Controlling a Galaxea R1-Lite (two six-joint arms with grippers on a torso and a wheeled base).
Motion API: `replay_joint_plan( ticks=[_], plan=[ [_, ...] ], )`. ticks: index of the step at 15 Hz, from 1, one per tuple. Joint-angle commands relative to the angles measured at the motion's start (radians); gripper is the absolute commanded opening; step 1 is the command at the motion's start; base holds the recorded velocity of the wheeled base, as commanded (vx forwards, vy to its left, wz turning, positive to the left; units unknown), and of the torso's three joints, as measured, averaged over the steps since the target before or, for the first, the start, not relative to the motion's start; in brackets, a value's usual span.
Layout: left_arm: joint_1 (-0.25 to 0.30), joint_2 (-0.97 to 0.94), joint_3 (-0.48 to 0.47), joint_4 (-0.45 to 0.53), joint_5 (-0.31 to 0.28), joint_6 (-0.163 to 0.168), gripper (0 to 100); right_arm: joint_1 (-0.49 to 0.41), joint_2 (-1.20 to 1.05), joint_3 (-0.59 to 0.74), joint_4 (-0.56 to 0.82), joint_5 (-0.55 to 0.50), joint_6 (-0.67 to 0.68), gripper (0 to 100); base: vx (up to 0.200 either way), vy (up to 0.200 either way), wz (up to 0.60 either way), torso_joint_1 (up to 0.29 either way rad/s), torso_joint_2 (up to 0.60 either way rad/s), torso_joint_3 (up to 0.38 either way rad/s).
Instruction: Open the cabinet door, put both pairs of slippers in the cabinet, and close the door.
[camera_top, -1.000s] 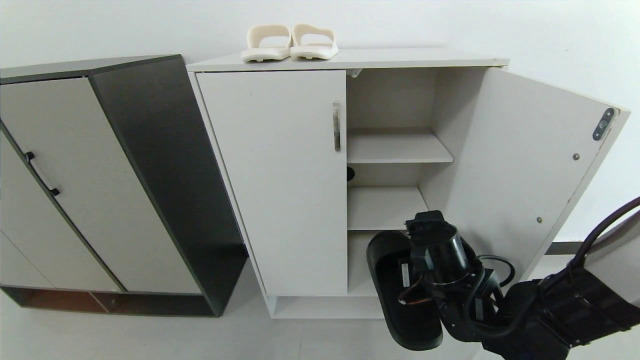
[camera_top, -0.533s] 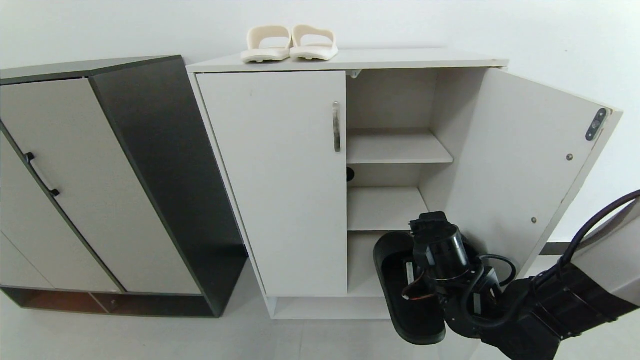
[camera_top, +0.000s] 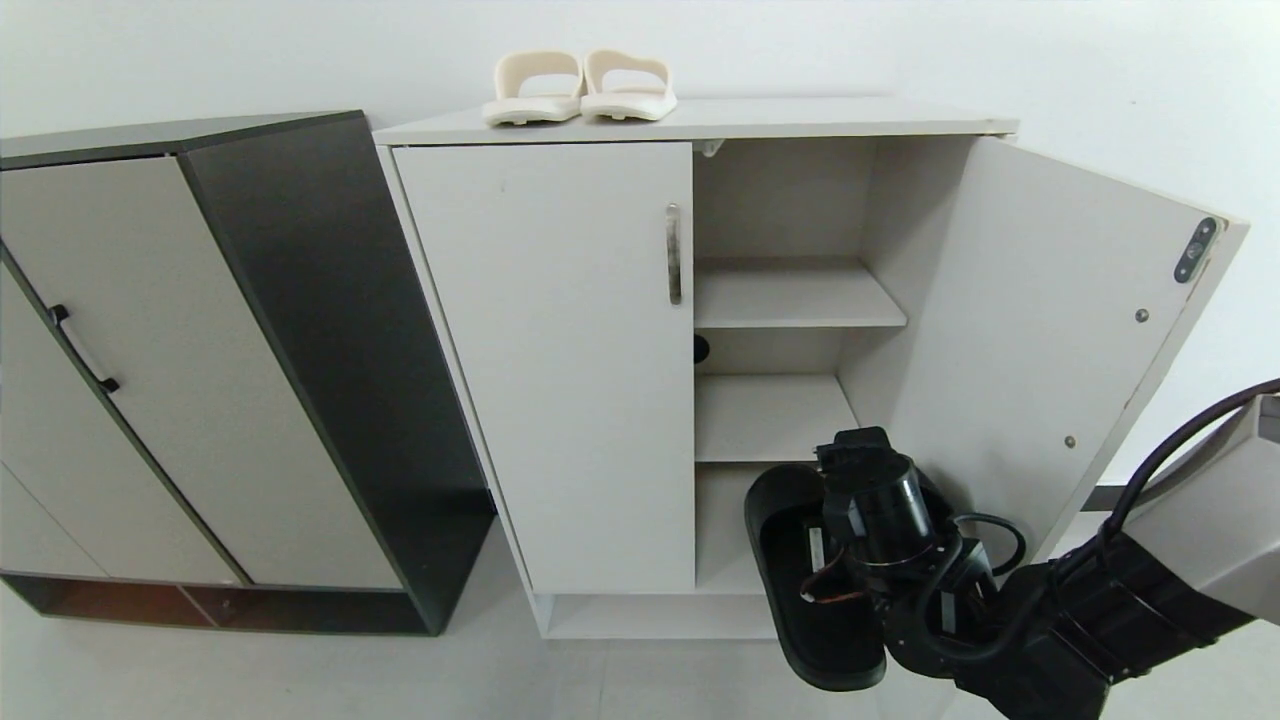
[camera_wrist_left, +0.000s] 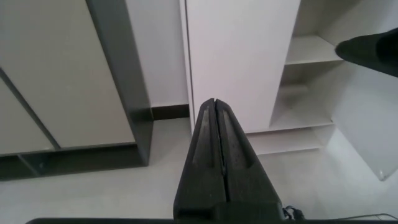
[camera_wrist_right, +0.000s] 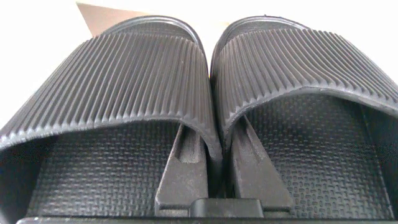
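my right tool (camera_wrist_right: 214, 146) is clamped on the black slippers (camera_top: 800, 570), pinching their inner strap edges together. the pair hangs at the mouth of the white cabinet's (camera_top: 700, 118) bottom compartment, between the closed left door's (camera_top: 550, 360) edge and the open right door (camera_top: 1020, 330). the cream slippers (camera_top: 580, 88) sit at the cabinet top's front edge. my left tool (camera_wrist_left: 216, 124) is pressed together, over the floor (camera_wrist_left: 93, 193).

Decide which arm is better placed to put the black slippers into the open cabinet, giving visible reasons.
Right. The right gripper holds the black slippers at the open cabinet; the left gripper is shut, empty, farther back.
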Motion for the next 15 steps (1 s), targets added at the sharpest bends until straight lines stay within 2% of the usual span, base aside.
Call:
replay_joint_plan(
  ticks=[1,5,9,11,15],
  plan=[
    [0.0,-0.005,0.003,0.001,0.004,-0.014,0,0.0,0.021,-0.004,-0.041,0.0,-0.003,0,0.0,0.0,0.0,0.0,0.0,0.0],
    [0.0,-0.005,0.003,0.001,0.007,-0.01,0,0.003,0.057,0.0,-0.192,0.008,-0.061,0,0.0,0.0,0.0,0.0,0.0,0.0],
    [0.0,-0.005,0.003,0.001,0.007,-0.009,0,0.067,0.057,0.003,-0.287,0.057,-0.069,0,0.0,-0.2,0.0,0.004,0.0,0.002],
    [0.0,-0.005,0.003,0.001,0.007,-0.01,0,0.092,0.06,-0.004,-0.305,0.067,-0.084,0,0.0,-0.2,0.0,0.005,0.01,0.0],
    [0.0,-0.005,0.003,0.001,0.007,-0.009,0,0.101,0.067,-0.047,-0.307,0.092,-0.089,0,0.0,0.0,0.0,0.0,0.0,0.0]
  ],
)
